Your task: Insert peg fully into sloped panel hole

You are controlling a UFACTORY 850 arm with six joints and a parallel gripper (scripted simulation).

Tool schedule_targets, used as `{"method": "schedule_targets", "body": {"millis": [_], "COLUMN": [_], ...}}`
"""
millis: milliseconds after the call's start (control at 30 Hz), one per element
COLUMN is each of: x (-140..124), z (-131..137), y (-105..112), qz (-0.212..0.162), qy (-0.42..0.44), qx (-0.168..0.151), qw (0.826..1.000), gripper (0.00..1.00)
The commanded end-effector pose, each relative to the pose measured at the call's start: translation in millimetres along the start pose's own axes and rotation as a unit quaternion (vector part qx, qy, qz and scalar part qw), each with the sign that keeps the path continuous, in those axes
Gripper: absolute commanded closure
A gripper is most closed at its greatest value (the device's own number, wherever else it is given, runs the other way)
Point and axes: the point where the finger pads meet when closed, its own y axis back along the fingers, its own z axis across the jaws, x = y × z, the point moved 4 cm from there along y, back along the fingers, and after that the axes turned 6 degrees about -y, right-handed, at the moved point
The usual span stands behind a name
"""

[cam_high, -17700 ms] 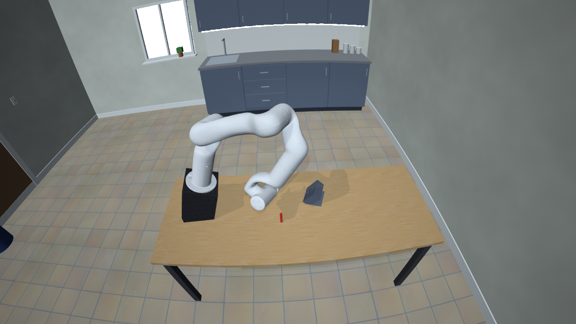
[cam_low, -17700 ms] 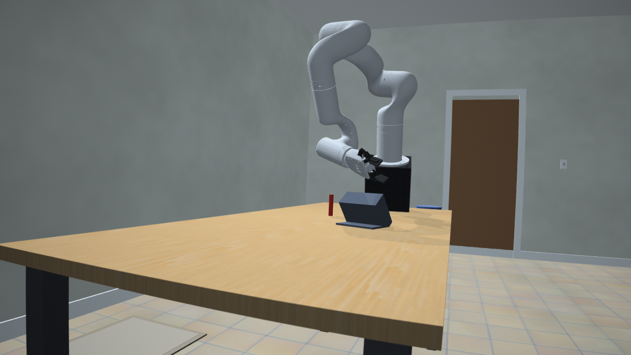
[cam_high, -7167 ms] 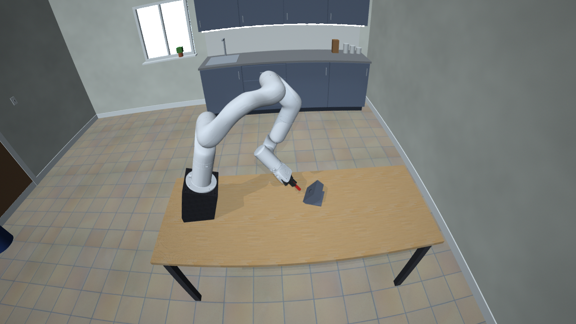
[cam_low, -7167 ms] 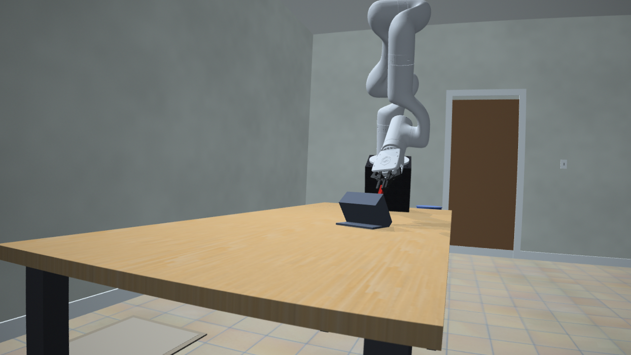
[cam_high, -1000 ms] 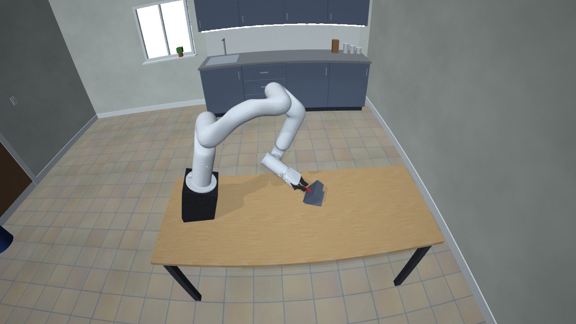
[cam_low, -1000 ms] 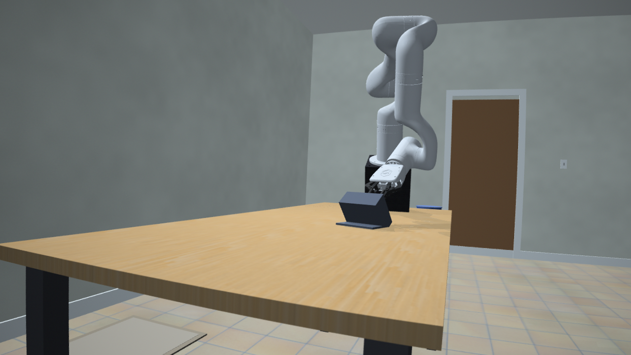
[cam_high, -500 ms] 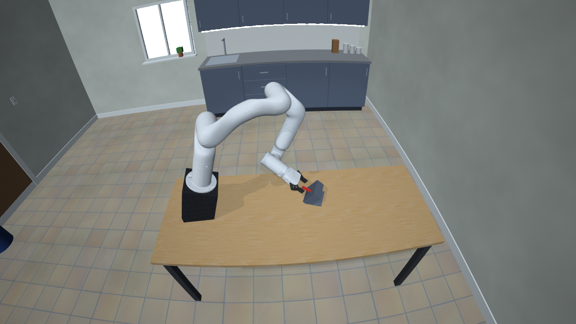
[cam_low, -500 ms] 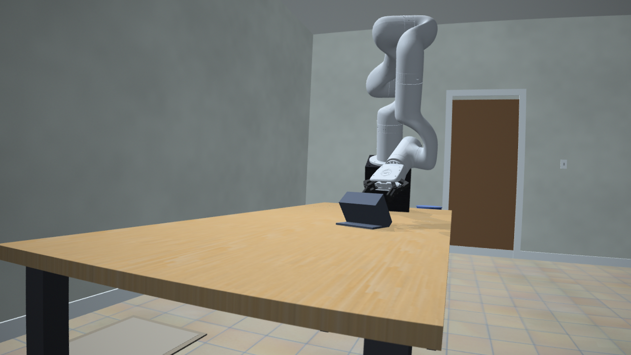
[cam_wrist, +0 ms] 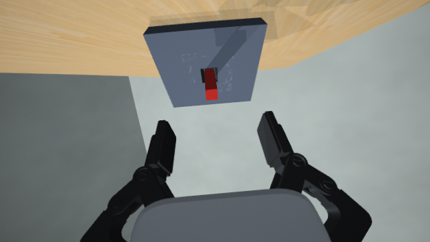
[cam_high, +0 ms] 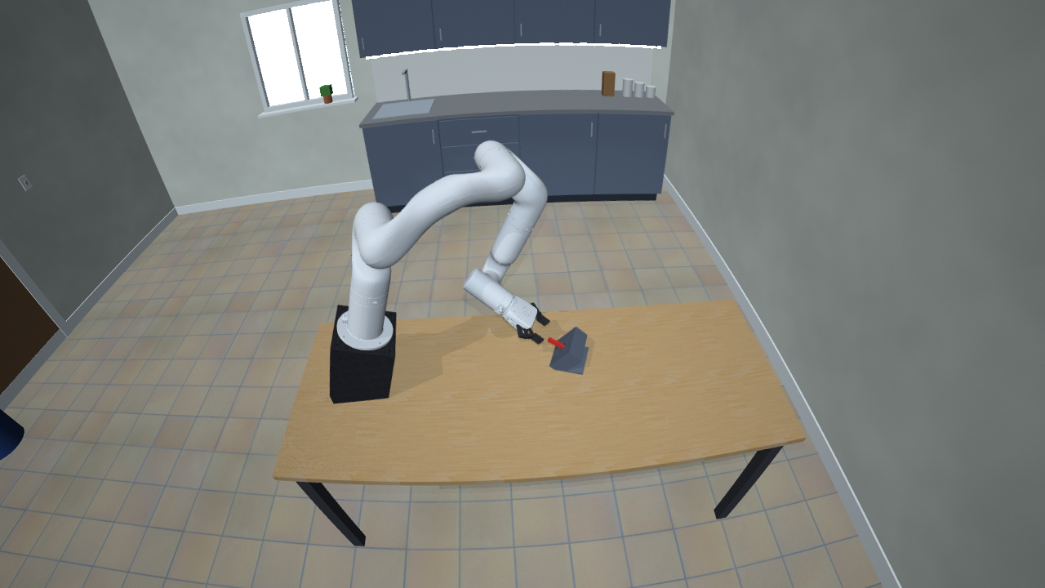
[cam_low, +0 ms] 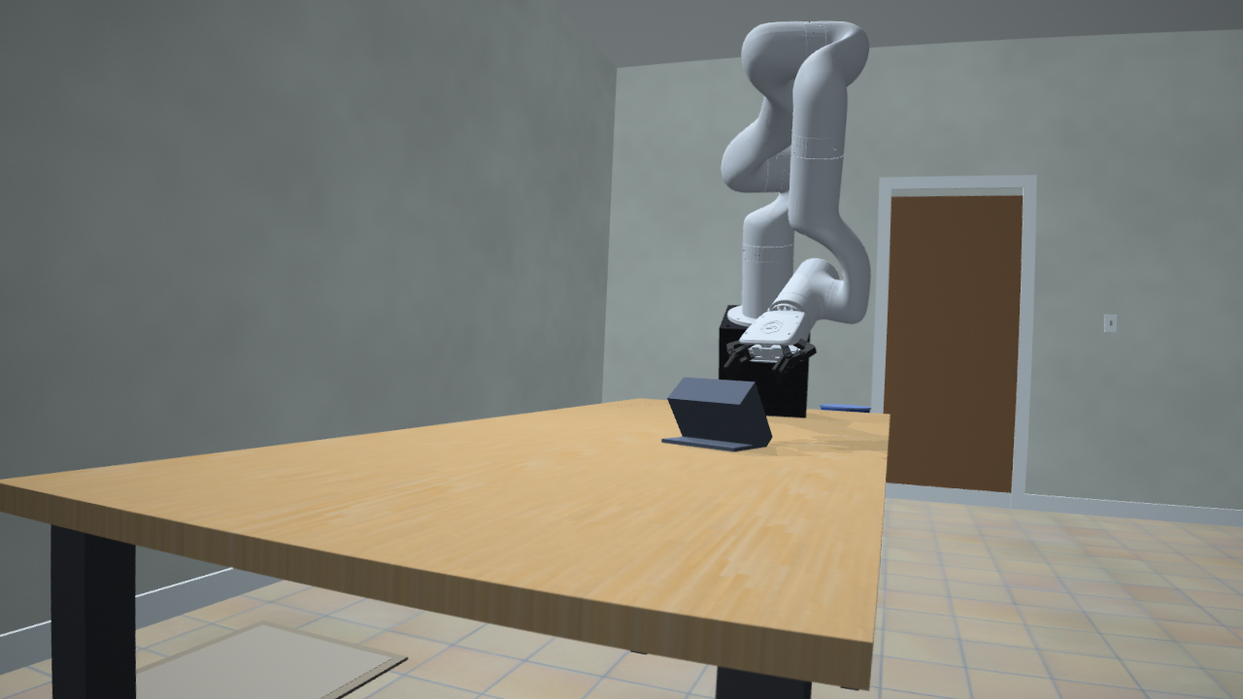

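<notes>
We judge the red peg (cam_wrist: 210, 84) stiff, light & smooth, best pinched at its free end sticking from the sloped panel (cam_wrist: 181, 67); gripper (cam_wrist: 215, 134) is fully open, holds nothing.

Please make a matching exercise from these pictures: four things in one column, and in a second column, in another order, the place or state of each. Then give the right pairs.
Things:
1. peg
2. pincer
3. sloped panel
4. plant

Places or states:
A. stands on the wooden table
B. open wide, holding nothing
C. on the window sill
D. red, one end in the hole, the other end sticking out

Right pairs: 1-D, 2-B, 3-A, 4-C
</notes>
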Motion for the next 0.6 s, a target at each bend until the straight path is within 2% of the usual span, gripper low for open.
{"method": "schedule_targets", "body": {"millis": [0,300,567], "x": [0,-1,-1], "z": [0,-1,-1], "y": [11,40,52], "qz": [0.0,-0.001,-0.001], "qy": [0.0,0.001,0.001], "qx": [0.0,0.0,0.0], "qw": [1.0,1.0,1.0], "gripper": [0.0,0.0,0.0]}}
